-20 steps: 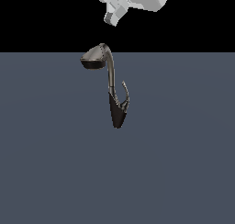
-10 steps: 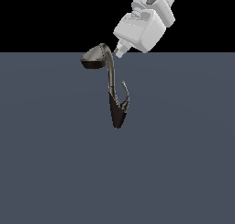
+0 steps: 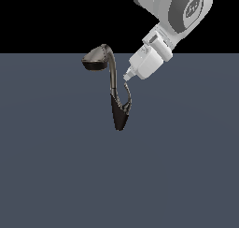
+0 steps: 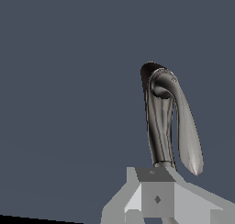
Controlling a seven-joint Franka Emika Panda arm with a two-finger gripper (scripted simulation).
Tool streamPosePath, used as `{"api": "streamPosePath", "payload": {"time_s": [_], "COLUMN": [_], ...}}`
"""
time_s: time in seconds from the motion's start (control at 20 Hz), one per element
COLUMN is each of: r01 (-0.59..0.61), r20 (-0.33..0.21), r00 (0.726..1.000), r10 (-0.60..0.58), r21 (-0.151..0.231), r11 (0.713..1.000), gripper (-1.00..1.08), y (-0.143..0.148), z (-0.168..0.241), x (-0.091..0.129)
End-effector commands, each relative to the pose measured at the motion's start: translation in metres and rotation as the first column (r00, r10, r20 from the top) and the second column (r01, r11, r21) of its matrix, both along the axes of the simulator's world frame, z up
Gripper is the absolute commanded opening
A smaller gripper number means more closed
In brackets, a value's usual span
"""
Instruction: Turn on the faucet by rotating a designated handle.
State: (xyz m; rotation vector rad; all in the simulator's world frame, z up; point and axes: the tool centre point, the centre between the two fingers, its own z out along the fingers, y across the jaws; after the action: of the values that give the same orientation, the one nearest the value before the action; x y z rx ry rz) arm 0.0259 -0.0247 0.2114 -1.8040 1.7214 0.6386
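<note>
The dark grey-brown faucet (image 3: 113, 82) stands on the grey floor, with its wide flat head (image 3: 95, 60) to the exterior view's left and its pointed dark base (image 3: 120, 117) below. The thin curved handle (image 3: 129, 97) branches from the base on the exterior view's right. My gripper (image 3: 127, 76) hangs just above the handle's upper tip, beside the neck, with its fingers together and nothing between them. In the wrist view the silvery handle (image 4: 188, 136) lies beside the neck (image 4: 160, 126), just beyond my gripper (image 4: 156, 198).
A flat grey floor (image 3: 56, 175) spreads all around the faucet. The white arm (image 3: 172, 12) comes in from the upper part of the exterior view's right. Nothing else stands nearby.
My gripper has come down from the top of the exterior view to just above the handle's tip. The faucet and its handle have not moved.
</note>
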Motion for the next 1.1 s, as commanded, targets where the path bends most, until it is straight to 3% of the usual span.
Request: {"api": "streamPosePath", "payload": {"time_s": [0.0,0.3,0.65,1.05], "r01": [0.052,0.119,0.127,0.127], "r20": [-0.028,-0.066,-0.071,-0.071], "r00": [0.998,0.991,0.990,0.990], "r10": [-0.052,-0.117,-0.124,-0.125], "r21": [0.015,0.032,0.034,0.034], "r11": [0.999,0.992,0.991,0.991], "gripper": [-1.00,-1.00,-1.00,-1.00], "y": [-0.004,-0.011,-0.011,-0.003], "z": [-0.013,-0.032,-0.034,-0.028], "x": [0.006,0.012,0.012,-0.010]}}
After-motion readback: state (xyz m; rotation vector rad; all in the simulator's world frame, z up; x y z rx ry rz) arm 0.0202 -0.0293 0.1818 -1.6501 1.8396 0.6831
